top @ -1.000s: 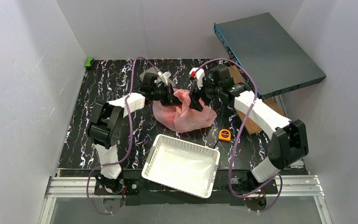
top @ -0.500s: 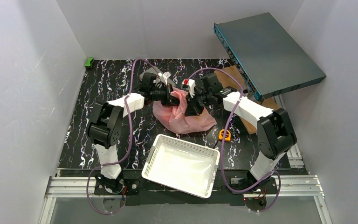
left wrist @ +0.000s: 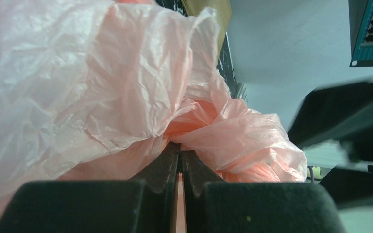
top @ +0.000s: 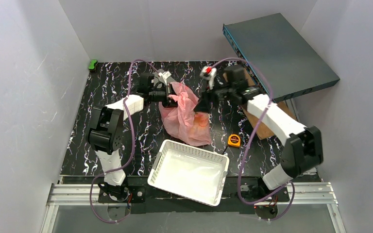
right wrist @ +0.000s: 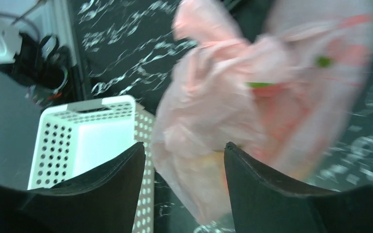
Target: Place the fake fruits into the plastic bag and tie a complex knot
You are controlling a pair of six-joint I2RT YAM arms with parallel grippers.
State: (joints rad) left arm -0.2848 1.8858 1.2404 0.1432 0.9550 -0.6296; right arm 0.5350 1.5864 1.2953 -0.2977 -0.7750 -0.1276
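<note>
Left wrist: tool (left wrist: 179, 158) tight on bag (left wrist: 102, 87)

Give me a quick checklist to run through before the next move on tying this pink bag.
1. Left gripper shut on the plastic bag: ok.
2. Right gripper open, holding nothing: ok.
3. Fake fruits inside the bag: ok for the reddish-orange shapes showing through; all four, cannot tell.
4. Knot tied: cannot tell, there is only bunched plastic at the left gripper.
5. Bag free of the white basket: cannot tell, its near end lies right at the rim.
6. Tape measure apart from the bag: ok.
</note>
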